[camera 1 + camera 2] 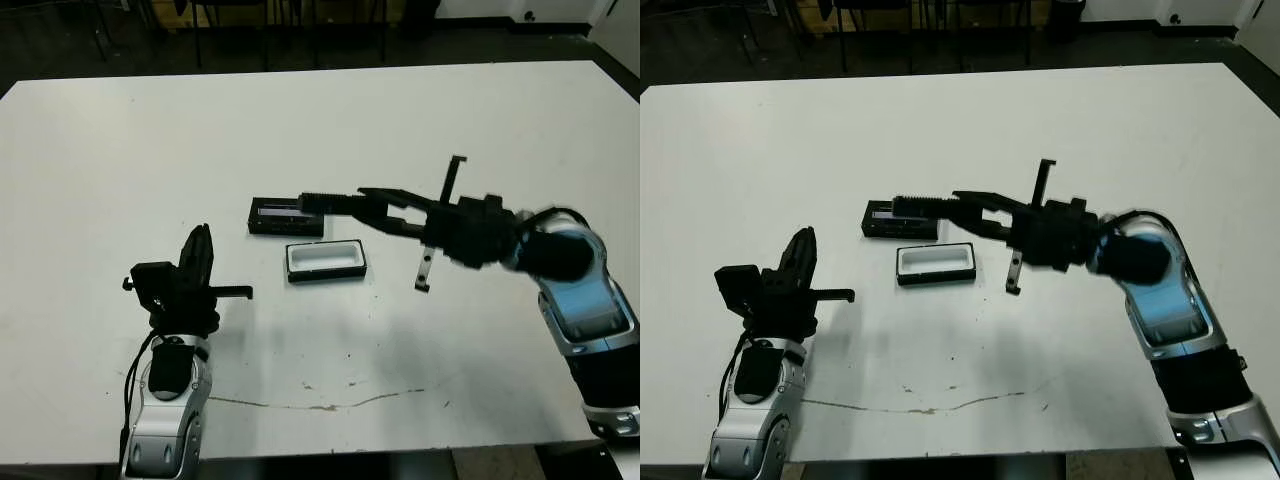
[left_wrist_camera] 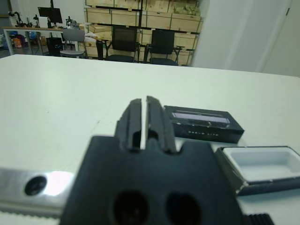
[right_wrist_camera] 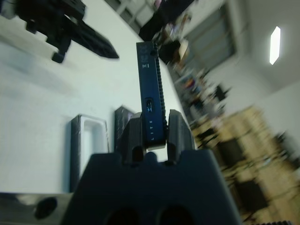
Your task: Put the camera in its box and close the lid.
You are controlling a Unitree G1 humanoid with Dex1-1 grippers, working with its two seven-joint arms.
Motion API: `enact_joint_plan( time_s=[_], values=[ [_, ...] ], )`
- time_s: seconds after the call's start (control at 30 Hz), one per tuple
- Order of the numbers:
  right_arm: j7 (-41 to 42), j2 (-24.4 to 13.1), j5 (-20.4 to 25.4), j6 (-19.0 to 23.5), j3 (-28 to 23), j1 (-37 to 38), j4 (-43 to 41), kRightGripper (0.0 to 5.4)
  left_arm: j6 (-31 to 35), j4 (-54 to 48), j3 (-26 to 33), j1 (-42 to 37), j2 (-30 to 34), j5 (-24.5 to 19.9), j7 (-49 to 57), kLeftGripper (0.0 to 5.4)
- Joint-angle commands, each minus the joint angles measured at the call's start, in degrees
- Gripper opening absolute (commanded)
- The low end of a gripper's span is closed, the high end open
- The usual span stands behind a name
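Observation:
My right gripper is shut on one end of the camera, a slim black bar held level above the table. Its free end hangs over the lid, a flat black piece with a pale strip that lies on the table. The box, white-lined and open, lies just in front of the lid, below and beside the camera. In the right wrist view the camera rises between the two fingers. My left gripper is shut and holds nothing, left of the box. The left wrist view shows the lid and box ahead.
The white table stretches wide behind the lid. A thin dark line marks its surface near the front edge. Chairs and dark floor lie beyond the far edge.

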Motion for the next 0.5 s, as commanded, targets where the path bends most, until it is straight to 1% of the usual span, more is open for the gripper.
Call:
enact_joint_plan(
  time_s=[0.03,0.07,0.13,0.23,0.37,0.43,0.5],
  values=[
    [-5.51,-0.40,-6.56,-12.38,0.26,1.17,5.99,0.04,0.83,0.30,0.35,0.70,0.52,-0.20,-0.19,0.00],
    [-7.29,-0.20,-7.98,-15.41,0.26,1.12,7.75,0.04,0.78,0.29,0.36,0.73,0.56,-0.17,-0.22,0.00],
    [-11.38,-0.06,-12.56,-21.18,0.09,0.41,11.20,0.04,0.73,0.22,0.29,0.81,0.70,0.09,-0.22,0.00],
    [-16.39,-0.13,-17.93,-26.93,0.02,-1.24,15.28,0.04,0.91,0.07,0.18,0.90,0.66,0.28,-0.11,0.00],
    [-22.55,-0.61,-24.97,-31.48,-0.51,-3.86,18.68,0.04,0.89,0.13,0.08,0.95,0.52,0.21,-0.10,0.00],
    [-25.49,-0.84,-28.59,-32.55,-0.63,-5.45,20.04,0.04,0.63,0.24,0.05,0.96,0.50,0.29,-0.05,0.00],
    [-28.11,-1.32,-32.42,-32.72,-0.56,-7.06,20.56,0.04,0.64,0.24,0.08,0.99,0.32,0.10,0.01,0.00]
  ],
)
